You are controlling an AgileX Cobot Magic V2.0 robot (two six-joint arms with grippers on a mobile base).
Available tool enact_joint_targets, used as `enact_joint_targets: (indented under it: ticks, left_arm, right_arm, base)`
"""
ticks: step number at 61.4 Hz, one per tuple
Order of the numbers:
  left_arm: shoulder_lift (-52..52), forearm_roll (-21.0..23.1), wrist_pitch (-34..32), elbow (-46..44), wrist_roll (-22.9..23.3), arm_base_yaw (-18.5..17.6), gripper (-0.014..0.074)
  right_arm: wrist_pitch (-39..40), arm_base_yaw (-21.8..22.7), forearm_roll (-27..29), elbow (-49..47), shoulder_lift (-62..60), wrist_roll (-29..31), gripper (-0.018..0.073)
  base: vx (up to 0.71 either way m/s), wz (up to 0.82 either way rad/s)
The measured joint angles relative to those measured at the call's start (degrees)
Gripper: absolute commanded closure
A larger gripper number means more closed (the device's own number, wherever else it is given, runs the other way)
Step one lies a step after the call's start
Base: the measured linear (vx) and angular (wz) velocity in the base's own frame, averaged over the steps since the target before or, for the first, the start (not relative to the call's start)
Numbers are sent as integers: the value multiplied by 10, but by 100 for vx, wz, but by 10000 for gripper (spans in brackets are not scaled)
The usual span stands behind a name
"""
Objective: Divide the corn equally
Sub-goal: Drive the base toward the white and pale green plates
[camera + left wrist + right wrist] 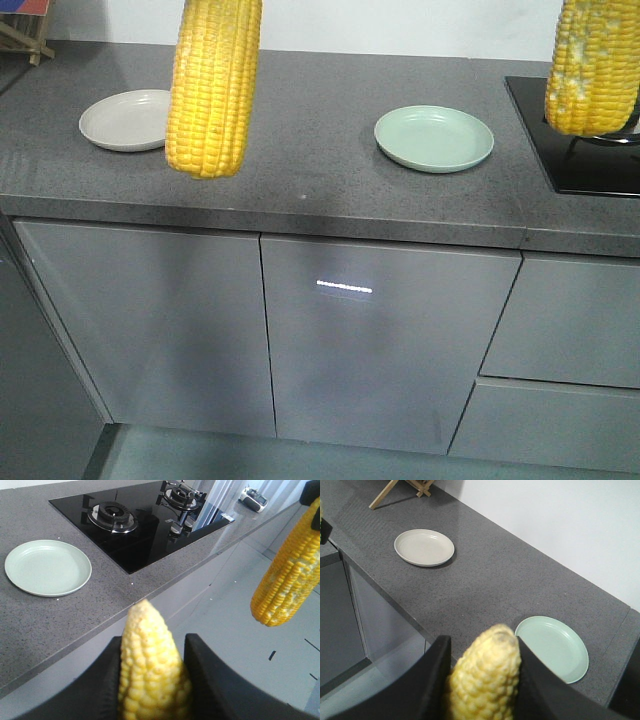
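A speckled grey counter (320,110) carries two plates set well apart: a beige plate (120,120) toward its left and a pale green plate (434,138) nearer a black glass gas hob (145,545) (two burners show). Below run glossy grey cabinet doors (380,340) and drawers (570,320). A wooden stand (384,492) sits at the counter's far left corner.

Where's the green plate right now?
Front view: the green plate sits on the counter right of centre, between the beige plate and the black hob.
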State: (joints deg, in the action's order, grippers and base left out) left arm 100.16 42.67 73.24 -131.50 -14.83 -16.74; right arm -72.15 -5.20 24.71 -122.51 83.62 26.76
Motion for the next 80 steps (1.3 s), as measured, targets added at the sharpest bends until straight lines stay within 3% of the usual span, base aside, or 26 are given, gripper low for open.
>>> enact_joint_targets:
  ticks: [80]
  left_arm:
    - [0,0,0,0,0,0,604]
  right_arm:
    - [0,0,0,0,0,0,564]
  base:
    - [8,0]
